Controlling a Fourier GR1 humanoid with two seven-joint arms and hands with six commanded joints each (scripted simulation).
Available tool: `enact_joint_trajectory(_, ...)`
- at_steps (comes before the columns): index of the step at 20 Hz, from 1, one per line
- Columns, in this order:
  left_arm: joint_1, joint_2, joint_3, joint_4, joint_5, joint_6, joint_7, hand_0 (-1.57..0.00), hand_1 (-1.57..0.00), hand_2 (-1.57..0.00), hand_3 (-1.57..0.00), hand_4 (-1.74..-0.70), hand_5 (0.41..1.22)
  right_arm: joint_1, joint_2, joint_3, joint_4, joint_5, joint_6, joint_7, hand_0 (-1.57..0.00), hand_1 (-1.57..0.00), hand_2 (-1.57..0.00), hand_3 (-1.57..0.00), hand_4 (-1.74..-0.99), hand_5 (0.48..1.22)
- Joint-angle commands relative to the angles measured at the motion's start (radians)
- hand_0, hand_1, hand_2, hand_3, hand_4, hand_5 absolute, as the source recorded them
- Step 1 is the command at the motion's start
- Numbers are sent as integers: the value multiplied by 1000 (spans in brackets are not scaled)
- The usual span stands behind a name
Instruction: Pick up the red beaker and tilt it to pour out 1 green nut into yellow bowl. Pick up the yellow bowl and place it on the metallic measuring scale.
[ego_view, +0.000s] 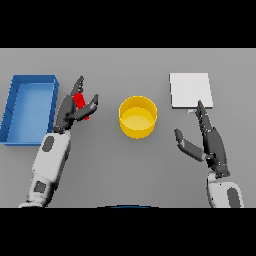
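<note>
The red beaker (80, 103) stands left of centre, mostly hidden by my left hand (70, 111). That hand reaches around it with straight fingers on one side and the thumb on the other; I cannot tell whether they touch it. The yellow bowl (137, 117) sits in the middle of the table, and its inside looks plain yellow with no nut visible. The metallic measuring scale (190, 90) is a pale square plate at the back right. My right hand (212, 142) hovers open, just in front of the scale, fingers pointing toward it.
A blue tray (14, 104) with raised walls lies at the far left, close beside my left arm. The grey table (130, 170) stretches in front of the bowl between both arms.
</note>
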Motion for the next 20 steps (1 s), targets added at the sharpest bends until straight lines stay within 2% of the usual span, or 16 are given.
enact_joint_trajectory(1, -7, -8, 11, 16, 6, 11, -15, -81, -94, -157, -133, -1364, 761, -10, 3, 0, 4, 4, -6, 8, 1, 1, 1, 1, -1242, 645)
enact_joint_trajectory(2, -17, -17, 15, 37, 4, 23, -34, -207, -230, -287, -254, -1401, 787, -5, 0, 1, 2, 7, -5, 1, 1, 1, 1, 1, -1240, 645)
enact_joint_trajectory(3, -27, -26, 20, 43, 0, 46, -40, -379, -406, -457, -518, -1410, 874, -10, 2, 4, 8, 14, -9, 13, 1, 1, 1, 1, -1236, 647)
enact_joint_trajectory(4, -30, -27, 22, 56, -12, 74, -36, -551, -588, -662, -728, -1471, 943, -13, 4, 1, 1, 12, -12, 19, 1, 1, 1, 1, -1237, 648)
enact_joint_trajectory(5, -28, -20, 12, 53, -36, 98, -17, -755, -783, -844, -884, -1519, 999, -7, -1, -4, -3, 0, -6, 11, 1, 1, 1, 1, -1239, 648)
enact_joint_trajectory(7, -23, -20, -16, 39, -77, 120, -19, -1049, -1067, -1106, -1058, -1589, 1079, -5, 1, 4, -2, 11, -6, 19, 1, 1, 1, 1, -1239, 648)
enact_joint_trajectory(9, -26, -20, -22, 42, -73, 112, -19, -1237, -1248, -1273, -1154, -1636, 1130, -2, -2, -1, 0, 7, -7, 8, 1, 1, 1, 1, -1242, 650)
enact_joint_trajectory(12, -22, -19, -26, 39, -73, 109, -24, -1400, -1406, -1419, -1357, -1542, 1174, -7, 8, 0, 8, -8, 3, 3, 1, 1, 1, 1, -1255, 644)
enact_joint_trajectory(16, -20, -28, 10, -31, 34, 37, -50, -1501, -1503, -1509, -1484, -1660, 1150, 6, -2, 1, 3, -2, 7, -5, 1, 1, 1, 1, -1246, 644)
enact_joint_trajectory(20, -44, -6, 5, -95, 65, 25, 9, -1542, -1543, -1545, -1535, -1708, 1132, -7, -14, -10, 10, 2, 2, -20, 1, 1, 1, 1, -1228, 645)
